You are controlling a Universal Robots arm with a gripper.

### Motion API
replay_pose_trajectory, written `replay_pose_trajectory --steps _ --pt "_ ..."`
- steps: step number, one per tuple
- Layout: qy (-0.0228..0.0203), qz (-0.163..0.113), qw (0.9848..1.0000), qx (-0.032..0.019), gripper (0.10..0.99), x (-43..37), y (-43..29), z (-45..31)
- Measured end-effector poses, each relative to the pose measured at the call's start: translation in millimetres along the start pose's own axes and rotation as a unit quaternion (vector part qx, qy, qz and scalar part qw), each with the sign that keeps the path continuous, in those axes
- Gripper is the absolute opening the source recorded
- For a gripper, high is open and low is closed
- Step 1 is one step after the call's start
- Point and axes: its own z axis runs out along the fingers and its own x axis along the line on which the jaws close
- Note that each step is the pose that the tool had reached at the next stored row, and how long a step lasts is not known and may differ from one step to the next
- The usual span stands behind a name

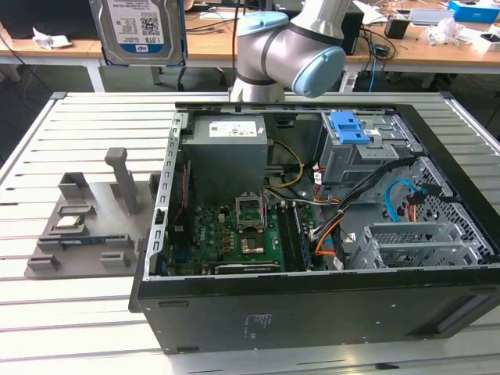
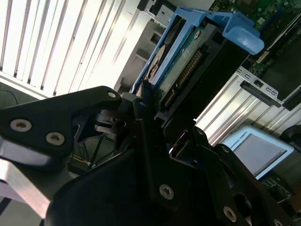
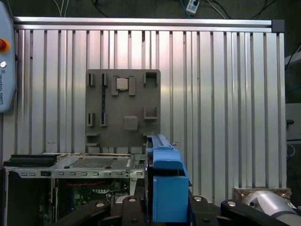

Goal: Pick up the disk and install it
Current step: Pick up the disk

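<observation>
gripper [image 3: 163, 201]: clamped on the disk's blue frame, in the first wrist view | disk [image 1: 137, 30]: held upright in the air, on the exterior view's left of the arm [image 1: 293, 47] | case [image 1: 312, 234]: open on table [image 1: 47, 141], near fixture [image 1: 86, 226]

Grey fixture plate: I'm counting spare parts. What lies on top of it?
A square silver chip and a narrow memory module sit in pockets of the fixture plate. In the first wrist view, the held disk covers one corner, hiding that spot.
</observation>
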Motion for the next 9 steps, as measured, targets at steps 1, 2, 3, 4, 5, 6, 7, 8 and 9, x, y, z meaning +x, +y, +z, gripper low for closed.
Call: replay_pose_trajectory --steps 1,2,3,4,5,6,7,8,9 --pt "0.0000 0.000 1.0000 0.0000 0.365 0.0 -1.6 0.1" --pt "0.0000 0.000 1.0000 0.0000 0.365 0.0 -3.6 0.2" --pt "0.0000 0.000 1.0000 0.0000 0.365 0.0 -5.3 0.3" --pt "0.0000 0.000 1.0000 0.0000 0.365 0.0 -7.5 0.5" --pt "0.0000 0.000 1.0000 0.0000 0.365 0.0 -9.2 0.5" --pt "0.0000 0.000 1.0000 0.0000 0.365 0.0 -11.0 0.6" --pt "0.0000 0.000 1.0000 0.0000 0.365 0.0 -14.0 0.8" --pt "0.0000 0.000 1.0000 0.0000 0.365 0.0 -16.9 0.9" --pt "0.0000 0.000 1.0000 0.0000 0.365 0.0 -18.9 1.0"
